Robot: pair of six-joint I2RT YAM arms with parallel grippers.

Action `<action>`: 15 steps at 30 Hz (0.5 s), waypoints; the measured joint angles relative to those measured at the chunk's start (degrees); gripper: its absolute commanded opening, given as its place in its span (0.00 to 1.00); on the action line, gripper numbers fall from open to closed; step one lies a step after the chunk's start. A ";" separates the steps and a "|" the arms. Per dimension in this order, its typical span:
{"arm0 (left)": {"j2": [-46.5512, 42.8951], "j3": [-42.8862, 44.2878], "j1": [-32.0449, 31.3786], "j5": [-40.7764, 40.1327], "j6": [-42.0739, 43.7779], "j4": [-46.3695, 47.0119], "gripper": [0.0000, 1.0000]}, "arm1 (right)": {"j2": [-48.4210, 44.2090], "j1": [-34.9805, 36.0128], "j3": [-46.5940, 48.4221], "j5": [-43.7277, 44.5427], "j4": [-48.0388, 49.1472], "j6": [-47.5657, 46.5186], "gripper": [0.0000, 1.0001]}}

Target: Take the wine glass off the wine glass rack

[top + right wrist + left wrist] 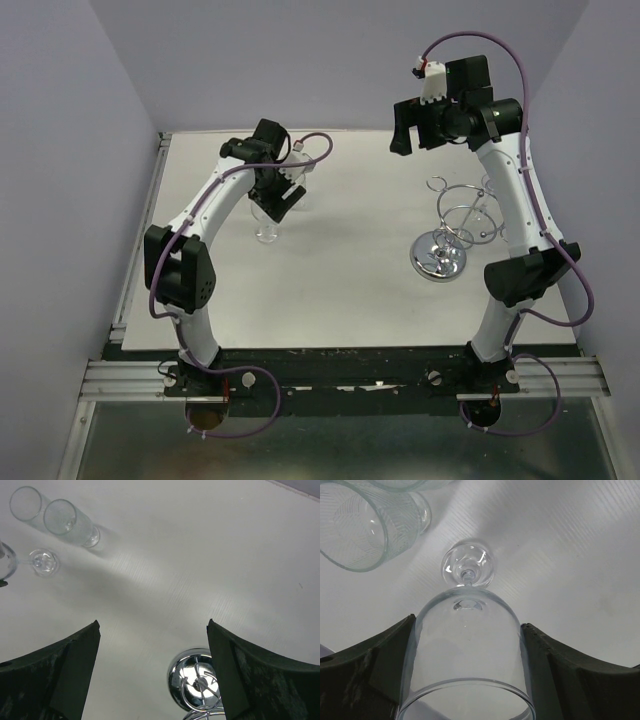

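Note:
A clear wine glass (pixel 467 650) stands upright between my left gripper's (pixel 467 680) fingers, its round foot (pixel 468 566) low over the white table. Both dark pads (pixel 385 665) press on the bowl. In the top view the left gripper (pixel 277 193) holds this glass (pixel 265 228) at the table's left middle. The chrome wine glass rack (pixel 455 230) stands at the right, far from it. My right gripper (pixel 412 125) is open and empty, raised high above the rack, whose mirrored base (pixel 194 679) shows between its fingers.
Two other clear glasses (pixel 357 527) stand close beside the held glass, also in the right wrist view (pixel 67 520). The right arm's links cross in front of the rack's right side. Grey walls close the table at back and sides.

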 measured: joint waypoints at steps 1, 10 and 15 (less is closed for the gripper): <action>0.37 0.50 0.37 0.11 -0.52 -0.02 0.60 | 0.00 0.00 -0.09 0.00 0.00 -0.02 0.95; 2.38 2.08 2.19 0.04 -2.62 1.95 0.60 | 0.00 0.00 -0.76 0.00 -0.02 -0.07 0.95; 3.50 2.73 2.51 0.26 -4.22 2.75 0.60 | 0.00 0.00 -0.83 0.00 -0.02 -0.24 0.95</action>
